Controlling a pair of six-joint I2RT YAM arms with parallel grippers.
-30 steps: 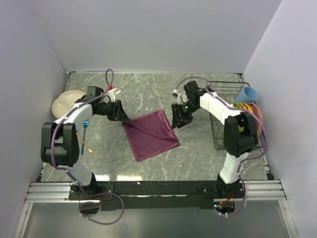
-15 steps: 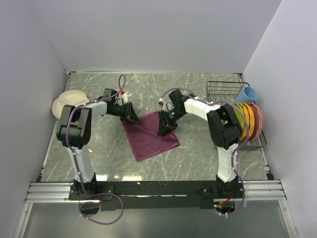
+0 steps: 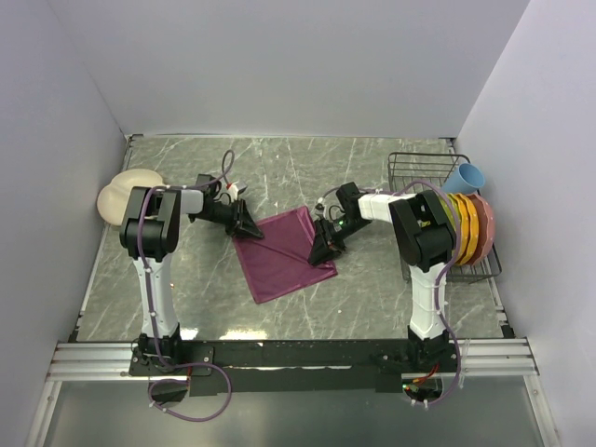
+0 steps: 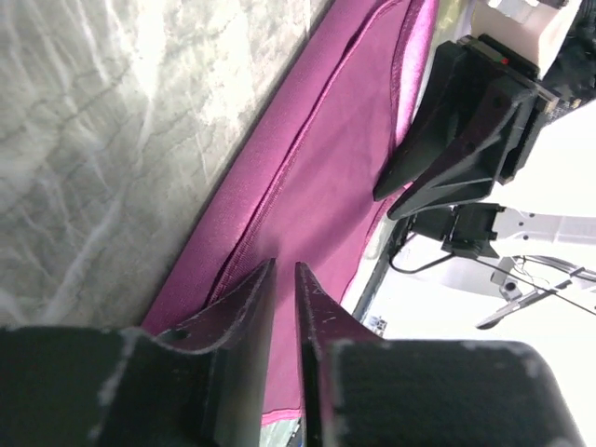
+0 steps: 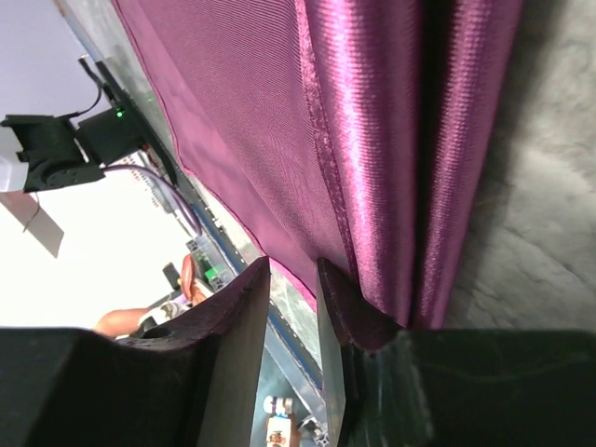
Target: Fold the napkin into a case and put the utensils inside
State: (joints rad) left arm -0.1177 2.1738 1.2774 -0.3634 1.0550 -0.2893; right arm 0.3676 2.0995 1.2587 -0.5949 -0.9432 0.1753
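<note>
The maroon napkin [image 3: 284,251] lies flat on the marble table as a tilted square, with a fold ridge along its right side [image 5: 410,140]. My left gripper [image 3: 250,226] is low at the napkin's upper left corner. Its jaws [image 4: 285,264] stand a narrow slit apart, and the cloth [image 4: 326,158] shows through the slit. My right gripper [image 3: 324,250] is at the right edge. Its jaws [image 5: 291,263] stand slightly apart, with the folded hem against the outside of one finger and cloth and table showing in the gap. The utensils are hidden behind my left arm.
A cream divided plate [image 3: 126,191] sits at the far left. A wire rack [image 3: 419,168] at the right holds a blue cup [image 3: 468,175] and stacked orange and yellow plates [image 3: 470,223]. The right gripper [image 4: 466,121] shows across the cloth in the left wrist view.
Both grippers have come down from above the table onto the napkin, the left to its upper left corner and the right to its right edge. Both pairs of jaws have narrowed.
</note>
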